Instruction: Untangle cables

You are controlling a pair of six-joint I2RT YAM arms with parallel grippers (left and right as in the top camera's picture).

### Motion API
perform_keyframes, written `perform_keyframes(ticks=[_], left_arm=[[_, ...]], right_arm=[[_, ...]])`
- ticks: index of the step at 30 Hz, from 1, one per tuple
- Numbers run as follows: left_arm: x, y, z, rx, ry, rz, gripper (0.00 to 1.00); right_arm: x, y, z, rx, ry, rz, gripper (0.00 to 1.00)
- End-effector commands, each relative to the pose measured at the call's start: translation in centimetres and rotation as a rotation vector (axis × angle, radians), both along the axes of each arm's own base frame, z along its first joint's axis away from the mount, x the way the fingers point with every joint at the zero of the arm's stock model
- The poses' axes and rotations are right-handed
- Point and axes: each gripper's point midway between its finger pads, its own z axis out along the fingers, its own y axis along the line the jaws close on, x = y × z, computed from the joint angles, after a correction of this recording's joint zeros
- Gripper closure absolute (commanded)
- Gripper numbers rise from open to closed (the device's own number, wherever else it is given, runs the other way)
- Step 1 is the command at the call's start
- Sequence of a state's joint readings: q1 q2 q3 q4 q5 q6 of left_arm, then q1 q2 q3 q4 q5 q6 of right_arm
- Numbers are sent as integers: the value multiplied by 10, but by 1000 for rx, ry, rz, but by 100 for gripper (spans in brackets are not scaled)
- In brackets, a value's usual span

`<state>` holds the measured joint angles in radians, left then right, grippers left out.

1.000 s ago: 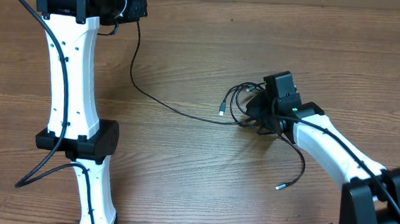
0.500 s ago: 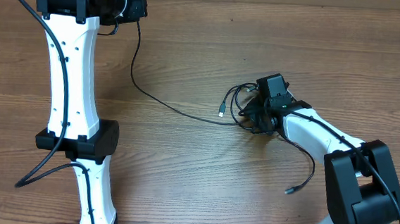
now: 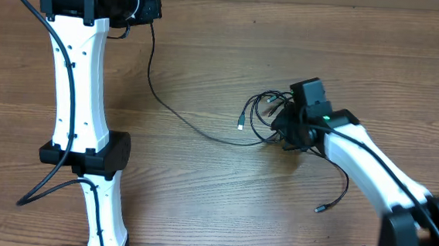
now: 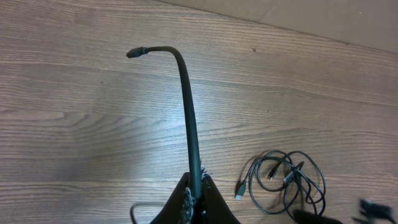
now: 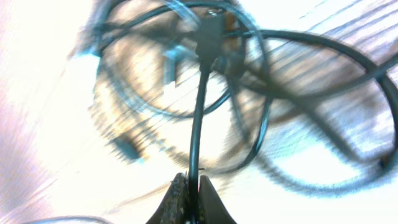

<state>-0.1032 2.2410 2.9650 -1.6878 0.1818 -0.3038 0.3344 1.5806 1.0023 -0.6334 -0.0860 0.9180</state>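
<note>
Brown wood-grain table (image 3: 200, 184) under even light

On my wood-grain table (image 3: 199, 199), the cables (image 3: 261, 110) lie knotted right of centre, one strand trailing left.

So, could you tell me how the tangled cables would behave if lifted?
Probably floppy: the cables lie in loose curved loops, so they would sag. Thin, so likely light. The strand pinched by the right gripper ends in a plug just past the fingers, so that end may rise first.
</note>
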Motion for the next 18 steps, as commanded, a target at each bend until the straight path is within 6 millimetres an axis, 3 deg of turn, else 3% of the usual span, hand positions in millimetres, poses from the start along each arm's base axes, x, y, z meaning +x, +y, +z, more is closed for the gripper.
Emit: perform_keyframes(ticks=[1, 6, 10, 12, 15, 18], left_arm=[[2, 0, -3, 5, 5, 0, 96], [-1, -11, -2, -46, 11, -38, 95], [-3, -21, -7, -89, 41, -68, 96], [-9, -42, -10, -199, 97, -110, 96], [-16, -59, -13, -319, 172, -109, 96], [-18, -64, -26, -347, 250, -59, 96]], right_arm=[[-8, 36, 52, 185, -87, 191, 96], [-27, 83, 86, 409, -169, 496, 96], [-8, 99, 108, 382, -384, 641, 96], [1, 116, 127, 367, -541, 735, 96], [3, 132, 143, 355, -660, 817, 96], [7, 145, 163, 358, -780, 857, 96]])
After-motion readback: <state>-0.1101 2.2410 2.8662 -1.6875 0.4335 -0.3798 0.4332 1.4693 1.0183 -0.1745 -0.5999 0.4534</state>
